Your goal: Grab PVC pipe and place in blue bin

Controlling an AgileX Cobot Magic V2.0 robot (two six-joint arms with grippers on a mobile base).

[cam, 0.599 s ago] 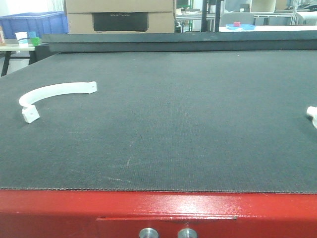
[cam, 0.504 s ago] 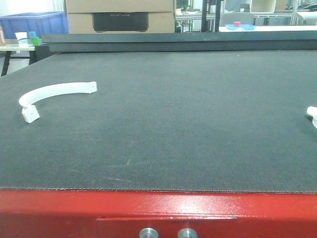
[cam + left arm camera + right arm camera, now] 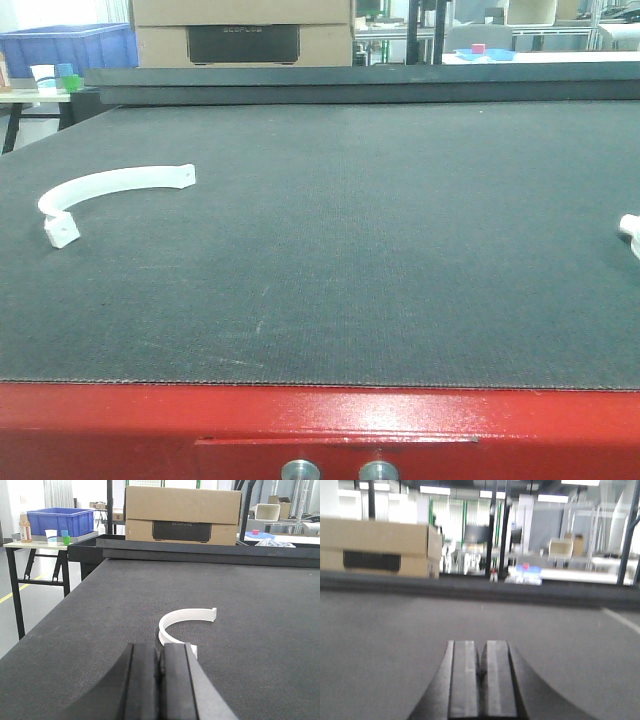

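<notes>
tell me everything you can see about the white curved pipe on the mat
The pipe is a white, matte, plastic-looking arc, roughly a half ring, thin like a strip. Its far end is squared off and its near end carries a small blocky lug. It lies flat on the dark mat, toward the left side, with the curve opening toward the near right in the front view. Only the mat touches it.

Your left hand (image 3: 160, 652) points straight ahead, held level, its dark jaws pressed flat together with nothing between them. Your right hand (image 3: 482, 652) sits the same way: level, jaws closed against each other, empty.
</notes>
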